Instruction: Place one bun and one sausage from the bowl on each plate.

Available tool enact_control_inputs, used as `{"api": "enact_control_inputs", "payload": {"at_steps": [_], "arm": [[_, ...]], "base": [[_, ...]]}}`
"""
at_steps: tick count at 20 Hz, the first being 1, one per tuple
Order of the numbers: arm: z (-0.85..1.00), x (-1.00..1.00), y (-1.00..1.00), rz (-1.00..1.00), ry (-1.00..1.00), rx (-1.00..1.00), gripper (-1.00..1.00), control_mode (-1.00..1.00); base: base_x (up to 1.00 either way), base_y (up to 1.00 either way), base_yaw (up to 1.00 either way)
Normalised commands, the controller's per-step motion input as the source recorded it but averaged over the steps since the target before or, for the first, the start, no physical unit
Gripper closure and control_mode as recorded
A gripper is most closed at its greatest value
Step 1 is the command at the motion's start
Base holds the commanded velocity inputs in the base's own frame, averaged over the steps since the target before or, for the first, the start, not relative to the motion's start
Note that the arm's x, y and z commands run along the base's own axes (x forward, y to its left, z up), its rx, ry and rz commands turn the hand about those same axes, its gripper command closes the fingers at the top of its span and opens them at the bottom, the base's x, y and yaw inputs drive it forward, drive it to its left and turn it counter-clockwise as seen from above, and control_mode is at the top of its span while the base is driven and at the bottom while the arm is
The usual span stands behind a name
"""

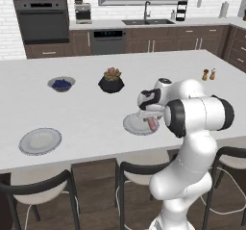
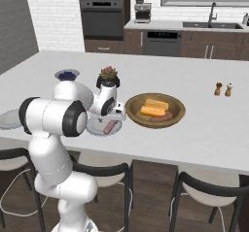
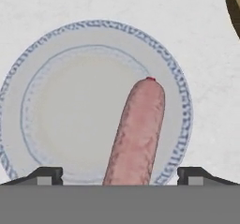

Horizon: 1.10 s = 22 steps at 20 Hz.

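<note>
A pinkish sausage (image 3: 138, 134) lies on the right half of a pale-grey plate (image 3: 70, 106), and its near end sits between my fingertips. My gripper (image 3: 120, 176) hangs just above it, open, with each fingertip well clear of the sausage. In the base views the same plate (image 1: 133, 124) holds the sausage (image 1: 153, 123) under my gripper (image 1: 150, 114). The golden-brown bowl (image 2: 180, 110) stands right of that plate with two buns (image 2: 154, 107) and another sausage (image 2: 162, 118) inside. The second plate (image 1: 40, 141) sits bare near the counter's front left.
A small grey bowl of blue berries (image 1: 61, 83) and a black plant pot (image 1: 111, 82) stand farther back on the white counter. Two shakers (image 1: 209, 74) are at the far right. Stools (image 1: 43, 185) tuck under the counter's front edge.
</note>
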Motion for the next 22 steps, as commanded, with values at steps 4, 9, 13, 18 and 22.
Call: {"api": "enact_control_inputs", "payload": {"at_steps": [4,9,13,18,22], "arm": [[0.61,-0.36,-0.01,-0.26,0.00,0.01,-1.00,-1.00],[0.63,-0.07,-0.30,-0.36,0.01,0.07,-1.00,-1.00],[0.53,0.09,-0.41,-0.40,0.02,0.11,-1.00,-1.00],[0.25,0.35,-0.41,-0.45,0.09,0.16,-1.00,-1.00],[0.02,0.29,-0.37,-0.54,0.11,0.19,-1.00,-1.00]], "base": [[0.00,0.00,0.00],[0.00,0.00,0.00],[0.00,0.00,0.00],[0.00,0.00,0.00],[0.00,0.00,0.00]]}}
